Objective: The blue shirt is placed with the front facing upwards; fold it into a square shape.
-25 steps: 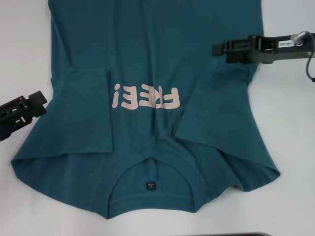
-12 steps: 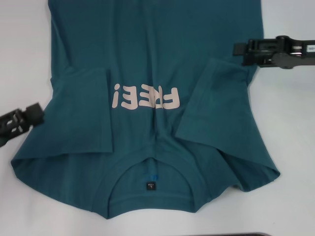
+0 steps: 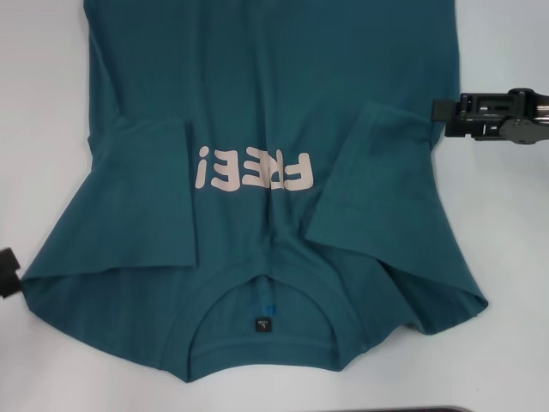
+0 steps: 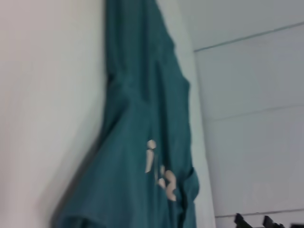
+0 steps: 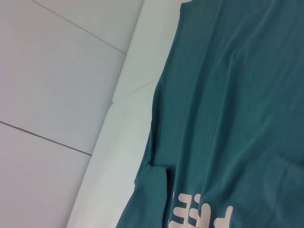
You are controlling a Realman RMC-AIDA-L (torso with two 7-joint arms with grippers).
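**Both sleeves folded in, arms pulling away**

White counter fills the scene, and the blue shirt lies flat on it, front side up. Its collar is near the robot and the pink "FREE!" lettering sits in the middle. Both short sleeves are folded in over the chest, one on each side of the letters.

What has changed is the arms. A second ago both grippers were close over the shirt's sides. Now the right gripper has slid back to just beside the shirt's right edge, and the left gripper has backed off so far that only its dark tip shows at the edge of the head view, beside the shoulder corner. Neither one holds any cloth. I cannot tell if their fingers are spread or pressed together.

I think this means the sleeve step is done. The shirt is still long, so folding it end over end is likely next.

No boxes, bins or baskets are in sight.
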